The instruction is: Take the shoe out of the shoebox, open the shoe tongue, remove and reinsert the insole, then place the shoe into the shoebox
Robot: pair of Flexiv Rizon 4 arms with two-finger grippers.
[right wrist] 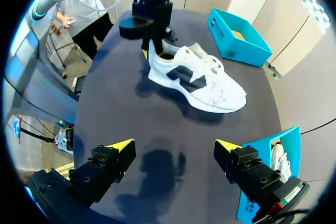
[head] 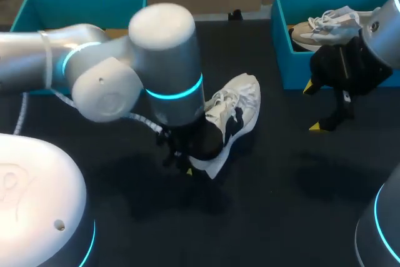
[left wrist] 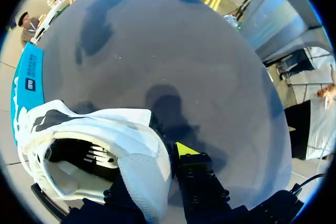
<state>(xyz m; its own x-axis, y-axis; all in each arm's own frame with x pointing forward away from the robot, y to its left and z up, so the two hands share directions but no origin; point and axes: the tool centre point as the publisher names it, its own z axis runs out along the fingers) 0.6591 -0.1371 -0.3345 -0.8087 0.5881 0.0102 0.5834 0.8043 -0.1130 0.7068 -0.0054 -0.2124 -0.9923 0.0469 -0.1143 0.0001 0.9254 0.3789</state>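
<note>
Two fingers of our left gripper (left wrist: 163, 166) pinch the heel of the shoe (left wrist: 105, 129). One yellow tip shows outside the heel wall and the other is hidden inside the collar. The shoe is held just above the table (head: 281, 186), between the boxes, toe pointing away from that gripper. Our right gripper (right wrist: 173, 145) hangs spread wide and empty above bare table, near the right box (head: 281, 29), where a second shoe (head: 325, 23) sits. The left box (head: 81, 1) stands well apart at the table's far side.

We judge that taking the shoe out is done and moving the shoe is the step in hand. With the heel pinned, our left gripper should next lift the shoe and carry it to the left box. We cannot tell how the insole sits.
</note>
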